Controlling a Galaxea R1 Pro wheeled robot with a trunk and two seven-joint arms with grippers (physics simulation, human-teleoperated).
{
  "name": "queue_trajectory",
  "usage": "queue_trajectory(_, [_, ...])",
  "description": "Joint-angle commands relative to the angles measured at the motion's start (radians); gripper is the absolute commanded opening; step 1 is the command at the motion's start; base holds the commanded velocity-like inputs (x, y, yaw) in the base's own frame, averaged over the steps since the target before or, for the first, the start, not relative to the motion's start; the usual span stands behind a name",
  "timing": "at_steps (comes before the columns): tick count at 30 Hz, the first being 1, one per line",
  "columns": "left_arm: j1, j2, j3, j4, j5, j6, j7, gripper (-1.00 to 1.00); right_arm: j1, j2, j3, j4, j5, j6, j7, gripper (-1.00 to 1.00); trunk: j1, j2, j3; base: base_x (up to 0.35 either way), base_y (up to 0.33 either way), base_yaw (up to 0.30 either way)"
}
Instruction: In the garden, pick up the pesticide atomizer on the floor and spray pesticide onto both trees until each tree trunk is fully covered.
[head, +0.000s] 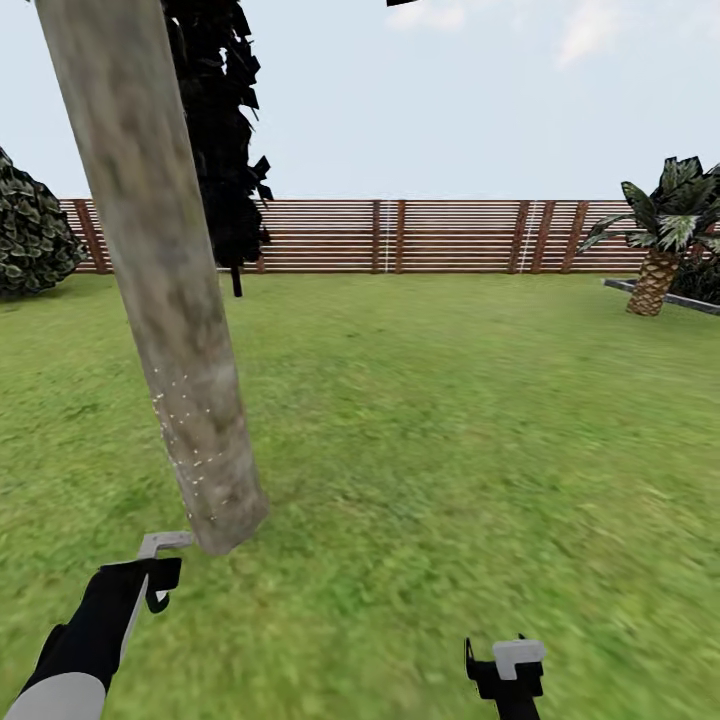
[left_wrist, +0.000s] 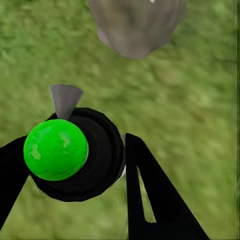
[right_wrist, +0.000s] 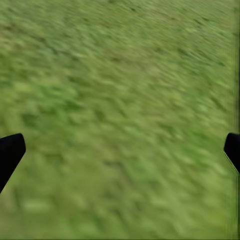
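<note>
At 10 o'clock, head view: tree trunk (head: 165, 290) leaned on the lawn (head: 450, 420), white specks (head: 185, 440) low on its bark.
Left wrist view: left gripper (left_wrist: 75, 170) clamped the atomizer (left_wrist: 67, 152); trunk base at 12 o'clock.
Right wrist view: right gripper (right_wrist: 120, 152) fingers spread wide over grass.

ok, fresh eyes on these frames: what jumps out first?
The thick grey-brown tree trunk leaning across the head view's left, speckled with white pesticide low down. In the left wrist view, the left gripper is shut on the atomizer with its bright green top. The right gripper hangs open over grass.
</note>
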Motion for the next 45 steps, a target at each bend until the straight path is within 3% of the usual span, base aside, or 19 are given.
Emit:
queue_trajectory(1, [-0.001,-0.001,0.003,-0.002,-0.011,0.004,-0.009,-1.00,-0.001,0.000,0.001,0.001,0.010,0.001,-0.010,1.00,0.000,0.000,-0.001,0.092,-0.266,0.000])
queue_trajectory(10, [-0.001,-0.001,0.002,-0.002,-0.011,0.004,-0.009,-1.00,-0.001,0.000,0.002,0.000,0.010,0.000,-0.010,1.00,0.000,0.000,-0.001,0.102,-0.266,0.018])
queue_trajectory(31, [-0.001,-0.001,0.004,-0.002,-0.014,0.005,-0.007,-1.00,-0.001,0.002,0.002,0.001,0.010,0.000,-0.010,1.00,0.000,0.000,-0.001,0.007,-0.275,0.265])
queue_trajectory(45, [-0.001,0.001,0.006,-0.002,-0.014,0.005,-0.006,-1.00,-0.001,0.003,0.002,0.001,0.010,0.000,-0.009,1.00,0.000,0.000,-0.001,0.000,-0.275,0.085])
